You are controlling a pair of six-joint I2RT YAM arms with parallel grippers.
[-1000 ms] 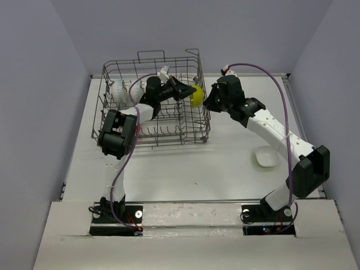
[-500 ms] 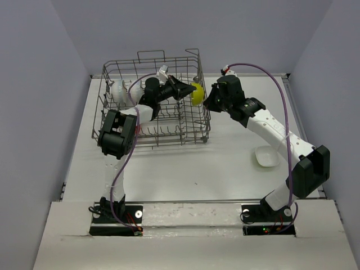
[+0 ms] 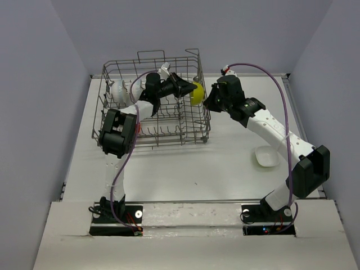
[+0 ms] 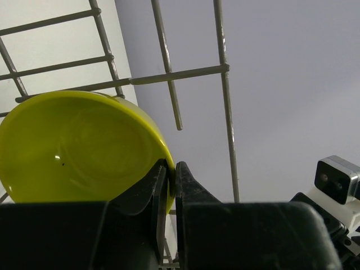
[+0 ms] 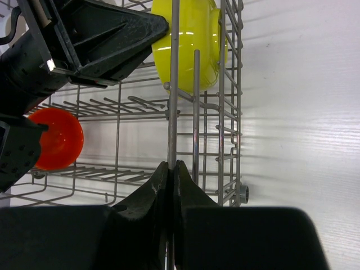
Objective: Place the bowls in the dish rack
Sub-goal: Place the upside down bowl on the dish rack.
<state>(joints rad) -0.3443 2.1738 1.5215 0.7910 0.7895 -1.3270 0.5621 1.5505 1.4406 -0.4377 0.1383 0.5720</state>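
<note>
Left wrist: glossy round yellow bowl (image 4: 79, 152) w/ grey wire rack (image 4: 180, 74)

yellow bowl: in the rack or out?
In. Yellow bowl stands on edge inside the dish rack, at its right wall; rack wires show beyond it in the left wrist view; the left gripper straddles its rim.

White table (image 3: 214, 169) with dish rack (image 3: 169, 133) and white bowl (image 3: 266, 156).

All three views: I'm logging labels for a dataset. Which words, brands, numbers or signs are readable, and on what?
None: no readable text shows on the dish rack, yellow bowl, orange bowl, white bowl or anything else in view.
</note>
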